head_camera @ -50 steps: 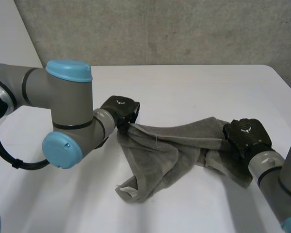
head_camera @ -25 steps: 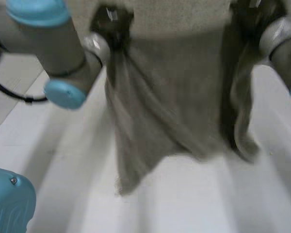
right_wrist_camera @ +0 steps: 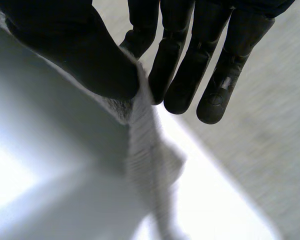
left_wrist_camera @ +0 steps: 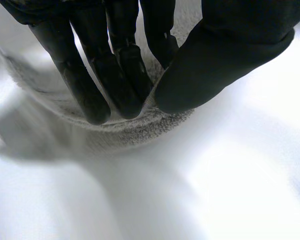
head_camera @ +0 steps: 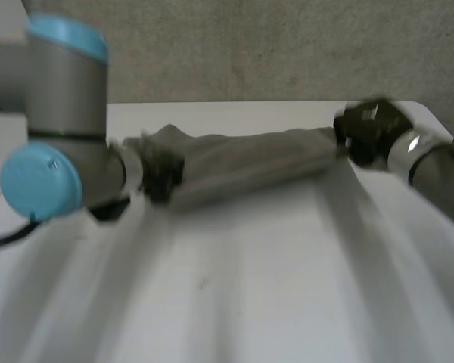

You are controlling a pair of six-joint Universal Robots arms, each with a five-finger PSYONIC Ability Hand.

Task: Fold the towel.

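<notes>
A grey terry-cloth towel (head_camera: 250, 162) is pulled out into a broad, open sheet between the two robot hands, over the white bench (head_camera: 234, 295); can't tell if its underside touches the bench. The left robot hand (head_camera: 160, 174) has one end. In the left wrist view its fingers (left_wrist_camera: 117, 75) lie straight on one face of the cloth and the thumb (left_wrist_camera: 225, 55) presses in from the other side, so it is pinching the towel (left_wrist_camera: 120, 132), whose thick hemmed edge curves just past the fingertips, bench (left_wrist_camera: 240, 180) beyond. The right robot hand (head_camera: 365, 130) has the opposite end, out near the far edge of the bench, farther from the robot's body than the left one. In the right wrist view its thumb (right_wrist_camera: 70, 50) and fingers (right_wrist_camera: 190, 70) close on the cloth, with the towel (right_wrist_camera: 140, 130) nipped between them and trailing off past the fingertips as a narrow fold. Both robot hands are grasping the towel, neither released. Corner or just a spot along the edge, can't tell. The left arm (head_camera: 41, 181), grey joint with light-blue cap, sits right behind the left robot hand. A rough grey wall (head_camera: 272, 45) stands beyond the bench.
</notes>
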